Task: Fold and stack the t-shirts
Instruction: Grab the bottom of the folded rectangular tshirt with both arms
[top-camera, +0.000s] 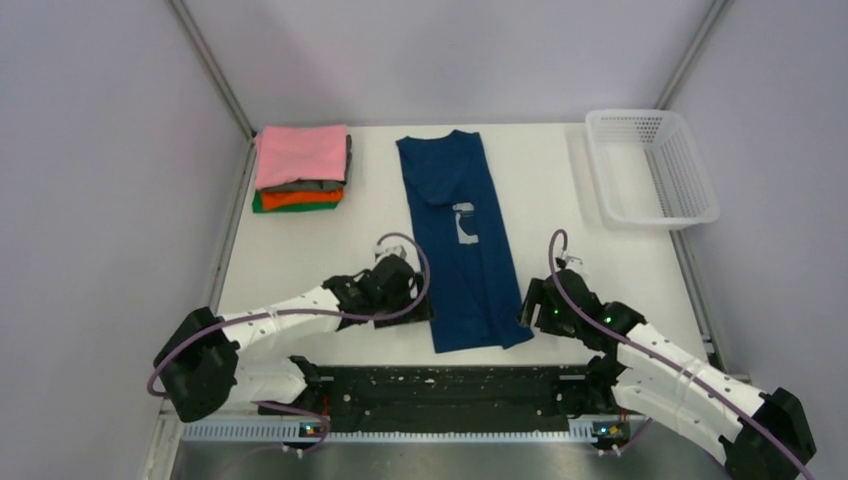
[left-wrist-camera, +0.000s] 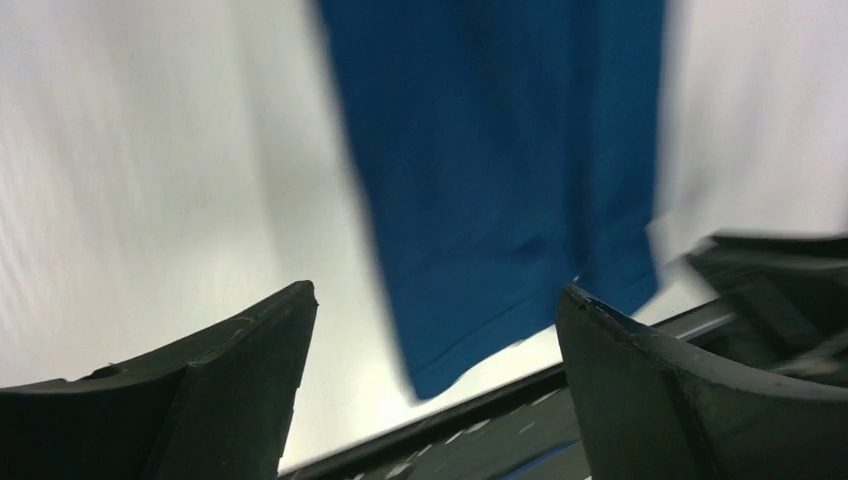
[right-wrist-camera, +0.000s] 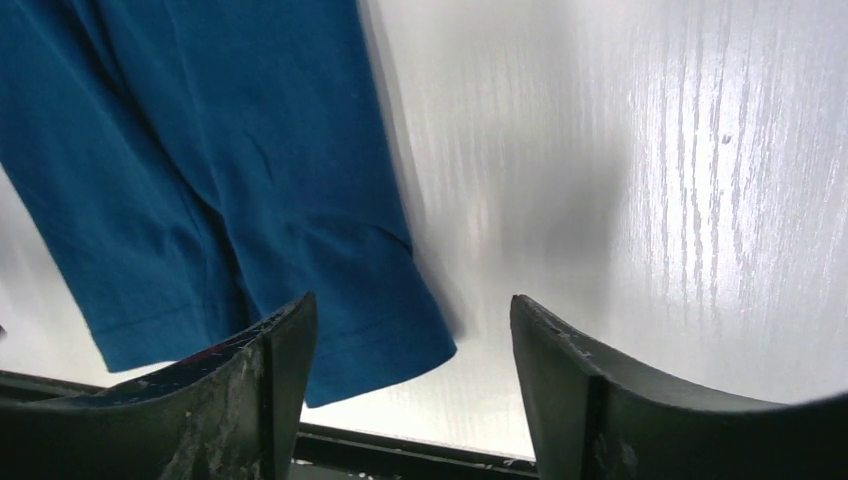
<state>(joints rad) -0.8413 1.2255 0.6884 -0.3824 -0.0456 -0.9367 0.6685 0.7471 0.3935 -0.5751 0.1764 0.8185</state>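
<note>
Open and empty, the left claw (top-camera: 418, 305) and right claw (top-camera: 530, 300) flank a limp navy t-shirt (top-camera: 462, 250), probably best pinched at its near corners.

White table (top-camera: 290, 250) (wood-grained) between pale lilac walls (top-camera: 100, 150).

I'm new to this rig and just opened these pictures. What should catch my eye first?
The navy t-shirt, folded into a long strip, lies in the middle, with the left gripper and right gripper by its near corners, fingers apart. A stack of folded shirts, pink on top, sits at the far left. A white mesh basket stands empty at the far right.
</note>
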